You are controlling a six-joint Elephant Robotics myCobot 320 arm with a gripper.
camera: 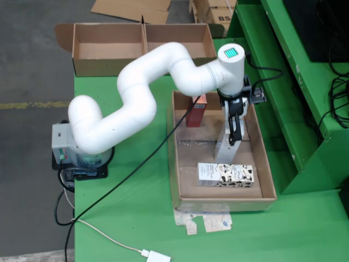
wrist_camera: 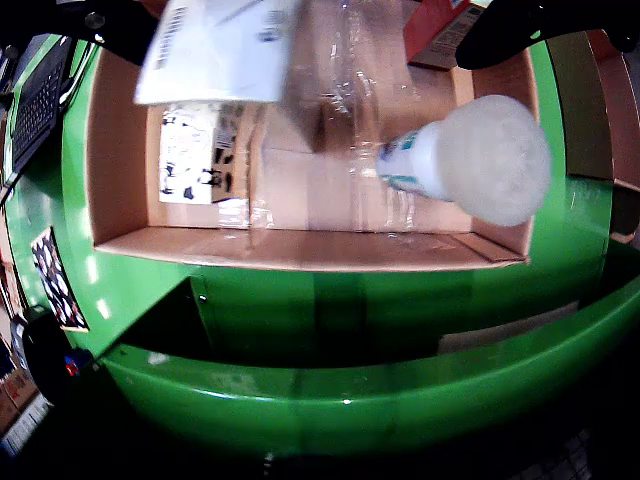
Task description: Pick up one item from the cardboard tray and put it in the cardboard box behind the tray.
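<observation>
In the fixed view my gripper (camera: 233, 135) hangs over the middle of the cardboard tray (camera: 180, 164), its black fingers open around the top of a tall white carton (camera: 224, 148). I cannot tell whether the carton is off the floor. In the gripper view this carton (wrist_camera: 215, 50) is blurred at the top, with a black finger (wrist_camera: 520, 25) to its right. A cow-patterned carton (camera: 225, 174) lies at the tray's near end and also shows in the gripper view (wrist_camera: 195, 155). A red carton (camera: 196, 111) stands at the far end. A white bottle (wrist_camera: 470, 160) shows only in the gripper view. The two-compartment cardboard box (camera: 143, 60) stands behind the tray.
A black cable (camera: 131, 177) runs across the green table from the arm's base (camera: 79, 158) to the gripper. A raised green frame (camera: 283, 109) borders the tray's right side. Torn cardboard scraps (camera: 210, 221) lie in front of the tray. A white plug (camera: 158, 256) lies at the front edge.
</observation>
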